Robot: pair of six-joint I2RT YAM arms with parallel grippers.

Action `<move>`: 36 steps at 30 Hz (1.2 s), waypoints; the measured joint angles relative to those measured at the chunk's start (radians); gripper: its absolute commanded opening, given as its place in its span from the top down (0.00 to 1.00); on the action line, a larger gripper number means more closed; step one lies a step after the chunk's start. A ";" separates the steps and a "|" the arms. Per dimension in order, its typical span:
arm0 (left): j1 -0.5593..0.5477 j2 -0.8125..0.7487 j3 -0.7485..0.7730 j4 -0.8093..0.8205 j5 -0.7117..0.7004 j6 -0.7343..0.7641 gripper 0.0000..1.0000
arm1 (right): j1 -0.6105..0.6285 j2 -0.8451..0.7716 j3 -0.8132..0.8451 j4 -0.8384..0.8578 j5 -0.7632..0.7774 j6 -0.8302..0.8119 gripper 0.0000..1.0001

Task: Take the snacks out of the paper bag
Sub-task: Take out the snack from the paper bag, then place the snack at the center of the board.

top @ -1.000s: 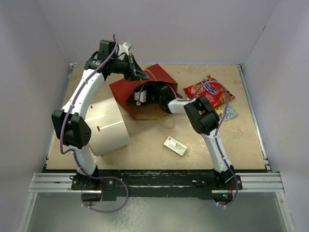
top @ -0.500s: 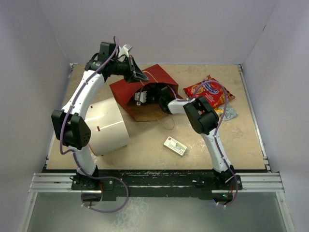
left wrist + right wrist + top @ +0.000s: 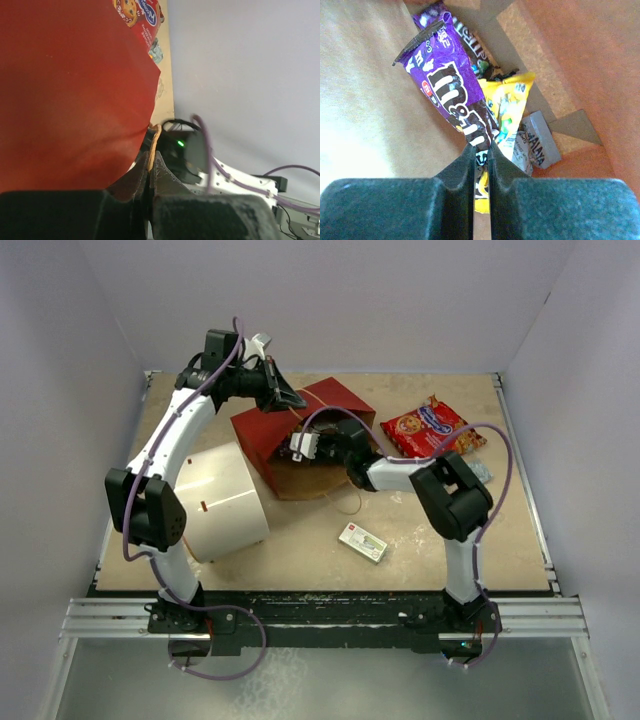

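The red paper bag [image 3: 275,430] lies on its side, mouth toward the right arm. My left gripper [image 3: 151,162] is shut on its thin twisted handle [image 3: 154,142], up at the bag's top edge [image 3: 290,398]. My right gripper [image 3: 300,445] reaches into the mouth. Its jaws [image 3: 481,150] are shut on the end of a purple and brown candy packet [image 3: 445,85]. Behind that packet lie a yellow candy pack [image 3: 512,100] and a small grey box [image 3: 540,137] on the kraft inside [image 3: 365,100]. A large red cookie bag [image 3: 432,428] and a pale blue wrapper [image 3: 480,470] lie on the table to the right.
A big white cylinder [image 3: 225,500] lies left of the bag, close to the left arm. A small flat white-and-green box [image 3: 362,542] sits on the table in front of the bag. White walls close in the table on three sides.
My right gripper has closed on the candy packet inside the bag. The right arm's elbow has swung out to the right. The bag has shifted a little; the left gripper keeps its hold.
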State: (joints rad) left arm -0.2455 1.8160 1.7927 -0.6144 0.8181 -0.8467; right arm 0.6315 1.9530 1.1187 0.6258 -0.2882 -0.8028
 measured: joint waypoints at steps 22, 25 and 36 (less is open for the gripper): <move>0.005 0.007 -0.041 0.208 0.015 -0.137 1.00 | 0.029 -0.563 -0.236 -0.484 0.094 0.495 1.00; 0.005 0.018 -0.029 0.210 0.013 -0.138 1.00 | 0.029 -0.681 -0.262 -0.570 0.134 0.600 1.00; 0.021 0.114 0.045 0.209 0.008 -0.141 1.00 | -0.061 -0.892 -0.253 -1.109 0.642 1.282 1.00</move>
State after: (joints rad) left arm -0.2245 1.9301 1.8374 -0.4049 0.8261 -0.9878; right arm 0.5705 1.0611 0.8658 -0.4831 0.3534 0.4793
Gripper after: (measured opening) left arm 0.006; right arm 0.098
